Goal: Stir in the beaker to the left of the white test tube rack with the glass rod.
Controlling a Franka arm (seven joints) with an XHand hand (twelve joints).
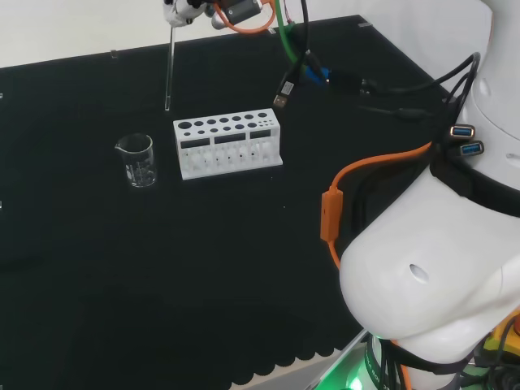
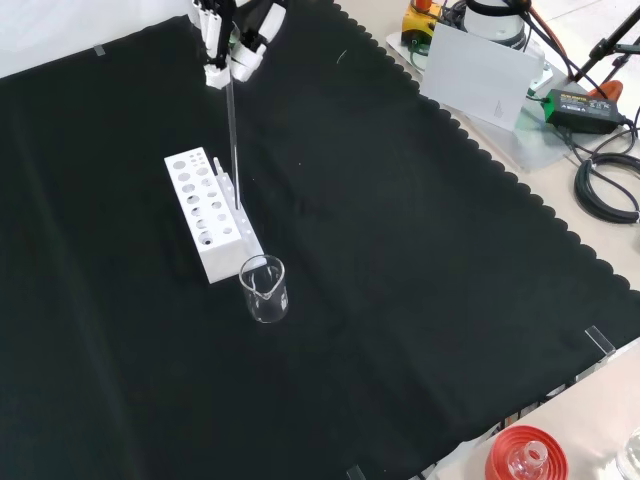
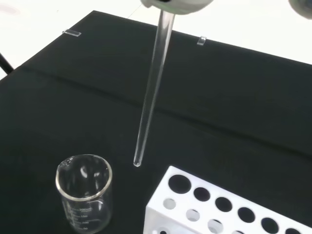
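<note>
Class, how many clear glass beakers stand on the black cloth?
1. The clear glass beaker stands left of the white test tube rack in the head view. Other clear ware may be hard to spot.

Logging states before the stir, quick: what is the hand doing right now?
Hand: fingers shut on the clear glass rod, which hangs upright above the cloth.

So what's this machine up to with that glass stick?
A white robot arm with a hand in place of a gripper holds a glass rod upright, pinched at its top end. The rod hangs in the air above the black cloth, its lower tip clear of everything. Below stand a small clear beaker, which looks empty, and beside it a white test tube rack. The rod is not in the beaker yet, so no stirring has begun.
</note>
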